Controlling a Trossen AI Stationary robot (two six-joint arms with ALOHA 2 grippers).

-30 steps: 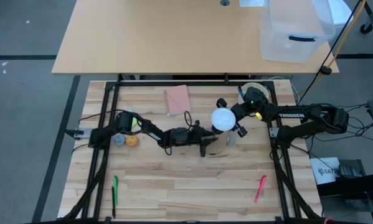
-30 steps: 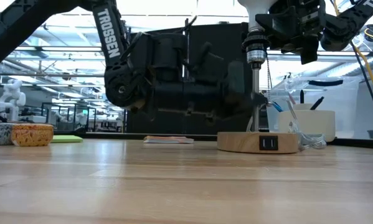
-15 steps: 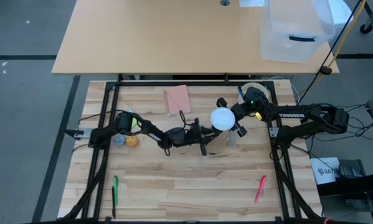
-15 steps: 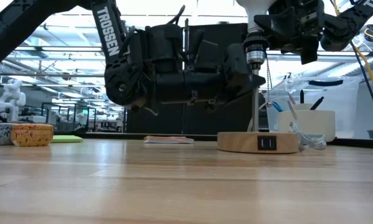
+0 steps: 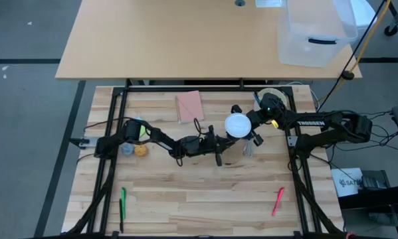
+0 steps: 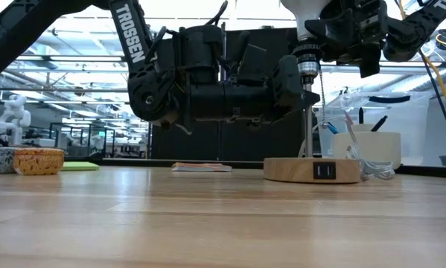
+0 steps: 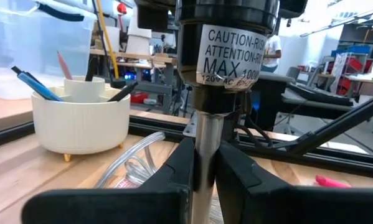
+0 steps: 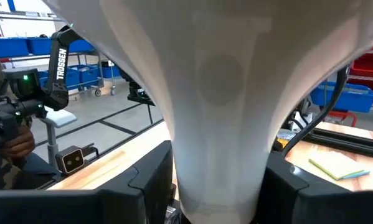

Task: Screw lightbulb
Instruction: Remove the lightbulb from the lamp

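— Where are the claws?

— The right claw (image 5: 240, 126) is pinched on the lightbulb (image 5: 237, 125), fingers either side of the white neck below the dome. The left claw (image 7: 202, 168) is pressed around the thin metal stem (image 6: 306, 112) of the lamp, just under the black socket (image 7: 226, 43) with its caution label, steadying it over the round wooden base (image 6: 312, 170).

— So where does the bulb sit?

— High over the middle of the counter (image 5: 199, 186), directly above the socket. From table height its screw base (image 6: 307, 53) meets the top of the stem assembly; whether the threads have caught I cannot tell.

— How far along, would you say?

— My judgement: the bulb is picked up, carried over and lined up with the socket, and the stem is braced. What remains is the turning itself — several twists, perhaps with regrips — then letting go with both claws.

— Which way does it point?

— Long axis upright: dome up toward the overhead camera, which sees only a white circle, screw base straight down along the stem. No tilt that I can make out.

— Anything else nearby?

— A white cup of pens (image 6: 368, 149) and some clear plastic (image 7: 133, 165) lie beside the base, apart from the work; a pink pad (image 5: 189, 106) lies farther back.
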